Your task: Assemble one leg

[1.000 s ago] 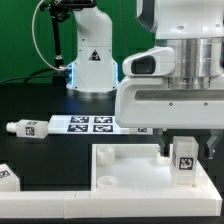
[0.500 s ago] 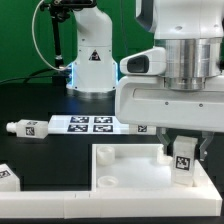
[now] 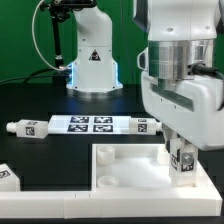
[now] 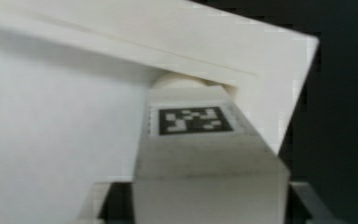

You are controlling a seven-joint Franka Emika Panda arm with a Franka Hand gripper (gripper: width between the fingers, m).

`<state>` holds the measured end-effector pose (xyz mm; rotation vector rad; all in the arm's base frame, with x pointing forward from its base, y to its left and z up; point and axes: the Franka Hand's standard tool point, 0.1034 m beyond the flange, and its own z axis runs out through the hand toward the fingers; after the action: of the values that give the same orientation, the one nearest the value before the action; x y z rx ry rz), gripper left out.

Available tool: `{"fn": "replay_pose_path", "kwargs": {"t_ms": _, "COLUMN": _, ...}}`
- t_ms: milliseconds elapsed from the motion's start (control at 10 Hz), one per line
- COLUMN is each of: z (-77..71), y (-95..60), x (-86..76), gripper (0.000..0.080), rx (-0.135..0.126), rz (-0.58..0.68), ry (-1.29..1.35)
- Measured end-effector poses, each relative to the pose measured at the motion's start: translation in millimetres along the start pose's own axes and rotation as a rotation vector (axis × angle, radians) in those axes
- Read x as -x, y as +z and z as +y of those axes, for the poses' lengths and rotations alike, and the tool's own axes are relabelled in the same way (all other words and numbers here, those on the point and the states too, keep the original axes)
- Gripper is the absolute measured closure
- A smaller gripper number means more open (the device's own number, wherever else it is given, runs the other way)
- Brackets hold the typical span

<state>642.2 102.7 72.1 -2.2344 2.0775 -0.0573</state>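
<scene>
Gripper (image 3: 183,160) of the Panda arm: positioned low over the white square panel (image 3: 130,175) at the exterior view's right, fingers clamped on the leg (image 3: 184,159); the leg stands upright between the fingers, a black-and-white tag facing the camera, its lower end at the panel's top surface near the front right corner; whether it is seated in a hole cannot be told from this view.

Wrist view: the leg (image 4: 195,150) runs away from the camera, tag visible on its flat face, its rounded far end meeting the corner region of the panel (image 4: 69,100); dark finger edges flank the leg's near end on both sides; black table beyond the panel's edge.

Marker board (image 3: 88,123): flat on the black table behind the panel, four tags in two rows.

Second leg (image 3: 24,127): lying on its side at the exterior view's left end of the marker board, tag upward.

Third leg (image 3: 147,125): lying at the board's other end, partly hidden behind the arm.

White tagged part (image 3: 7,176): at the exterior view's left edge, cropped, well apart from the gripper.
</scene>
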Motion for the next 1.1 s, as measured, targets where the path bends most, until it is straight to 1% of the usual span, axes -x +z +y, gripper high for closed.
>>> {"fn": "replay_pose_path", "kwargs": {"t_ms": 100, "z": 0.7, "y": 0.0, "x": 0.1, "gripper": 0.0514, "rx": -0.001, "rz": -0.001, "ry": 0.061}}
{"fn": "replay_pose_path", "kwargs": {"t_ms": 200, "z": 0.8, "y": 0.0, "x": -0.3, "gripper": 0.0514, "rx": 0.0, "rz": -0.002, "ry": 0.052}}
{"fn": "replay_pose_path", "kwargs": {"t_ms": 300, "z": 0.9, "y": 0.4, "x": -0.1, "gripper": 0.0438, "rx": 0.0, "rz": -0.002, "ry": 0.015}}
{"fn": "replay_pose_path", "kwargs": {"t_ms": 400, "z": 1.2, "y": 0.7, "x": 0.7, "gripper": 0.0438, "rx": 0.001, "rz": -0.001, "ry": -0.011}}
{"fn": "replay_pose_path", "kwargs": {"t_ms": 500, "z": 1.5, "y": 0.8, "x": 2.1, "gripper": 0.0256, "rx": 0.003, "rz": 0.002, "ry": -0.203}}
{"fn": "replay_pose_path", "kwargs": {"t_ms": 600, "z": 0.2, "y": 0.3, "x": 0.4, "gripper": 0.0172, "rx": 0.001, "rz": 0.0, "ry": -0.459}}
{"fn": "replay_pose_path", "kwargs": {"t_ms": 700, "z": -0.4, "y": -0.3, "x": -1.1, "gripper": 0.0172, "rx": -0.001, "rz": -0.005, "ry": -0.607}}
{"fn": "replay_pose_path", "kwargs": {"t_ms": 800, "z": 0.3, "y": -1.2, "x": 2.7, "gripper": 0.0156, "rx": -0.003, "rz": -0.004, "ry": -0.614}}
{"fn": "replay_pose_path", "kwargs": {"t_ms": 1000, "z": 0.5, "y": 0.0, "x": 0.7, "gripper": 0.0151, "rx": -0.001, "rz": -0.002, "ry": -0.756}}
{"fn": "replay_pose_path", "kwargs": {"t_ms": 1100, "z": 0.5, "y": 0.0, "x": 2.2, "gripper": 0.015, "rx": -0.001, "rz": -0.002, "ry": -0.842}}
